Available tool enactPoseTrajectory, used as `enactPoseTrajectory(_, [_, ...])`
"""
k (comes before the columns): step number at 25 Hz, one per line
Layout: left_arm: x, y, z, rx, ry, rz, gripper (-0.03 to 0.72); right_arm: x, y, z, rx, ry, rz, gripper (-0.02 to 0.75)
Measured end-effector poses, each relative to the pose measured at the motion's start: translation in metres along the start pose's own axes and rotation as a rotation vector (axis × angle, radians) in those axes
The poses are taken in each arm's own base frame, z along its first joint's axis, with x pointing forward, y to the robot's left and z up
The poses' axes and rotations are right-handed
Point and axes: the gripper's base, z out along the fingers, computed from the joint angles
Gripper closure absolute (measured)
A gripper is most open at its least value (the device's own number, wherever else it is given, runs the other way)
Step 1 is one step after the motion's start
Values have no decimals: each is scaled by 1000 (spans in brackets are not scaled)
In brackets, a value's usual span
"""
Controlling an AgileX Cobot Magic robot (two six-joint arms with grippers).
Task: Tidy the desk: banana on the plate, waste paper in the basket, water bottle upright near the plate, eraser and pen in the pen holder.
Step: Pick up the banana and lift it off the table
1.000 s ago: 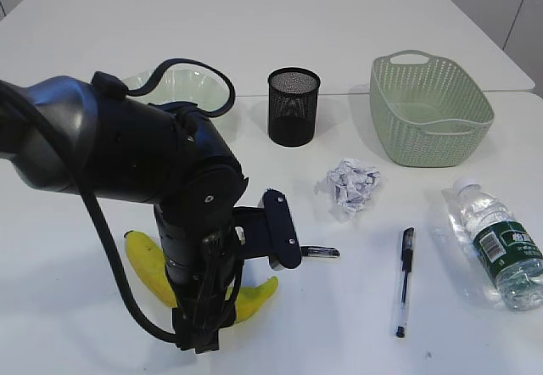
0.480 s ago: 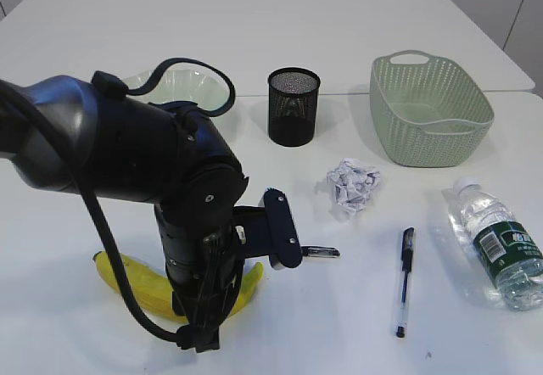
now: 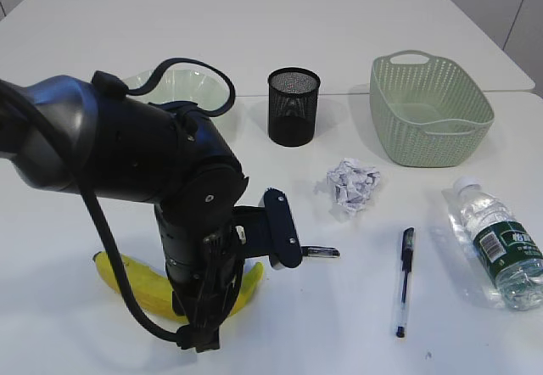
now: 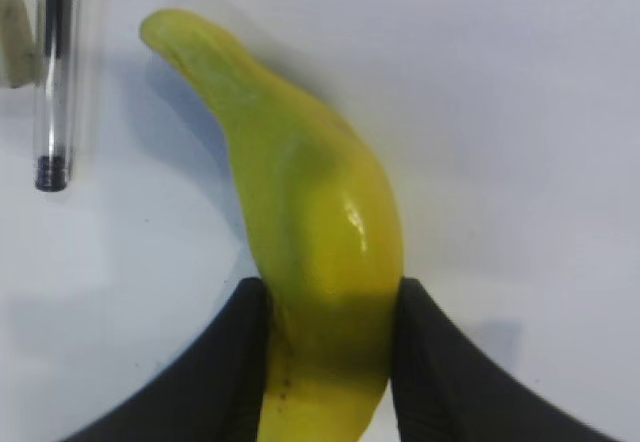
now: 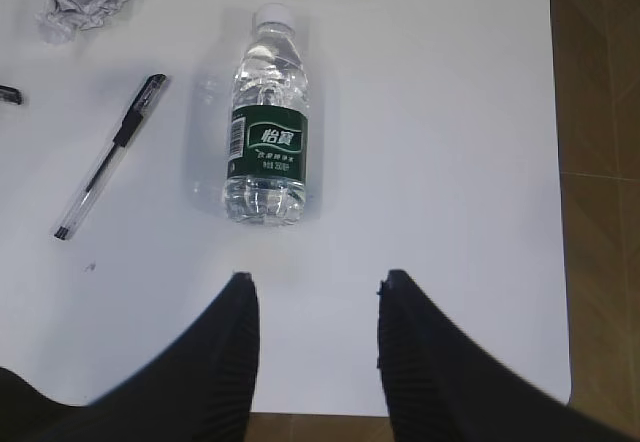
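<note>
The yellow banana [image 4: 300, 182] lies on the white table under my left arm [image 3: 170, 180], and both its ends [image 3: 136, 282] stick out past the arm. My left gripper [image 4: 330, 292] is shut on the banana's thick middle, one black finger on each side. The pale green plate [image 3: 182, 82] stands behind the arm. The water bottle [image 5: 266, 127] lies on its side, ahead of my open, empty right gripper [image 5: 312, 287]. Crumpled waste paper [image 3: 352, 184], a pen [image 3: 405, 280], the black mesh pen holder [image 3: 293, 106] and the green basket [image 3: 428, 108] are in the exterior view. I cannot pick out the eraser for sure.
A second pen [image 4: 52, 72] lies left of the banana's tip, with a pale block [image 4: 8, 37] beside it at the picture's edge. The table's near edge [image 5: 400, 410] runs just under my right gripper, with brown floor beyond.
My left gripper has closed on the banana. The banana has swung and slid left under the arm. The right gripper has not moved.
</note>
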Motion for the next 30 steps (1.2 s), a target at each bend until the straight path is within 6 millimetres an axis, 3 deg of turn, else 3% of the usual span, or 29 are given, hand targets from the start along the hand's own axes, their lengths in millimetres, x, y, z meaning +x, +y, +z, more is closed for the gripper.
enactPoseTrajectory(21, [3,4,-1,-43,37,49,456,0,-1,0,10,0,-3,433])
enactPoseTrajectory(30, [-16,23,-25,-119,-13,-10,456,0,-1,0,10,0,-3,433])
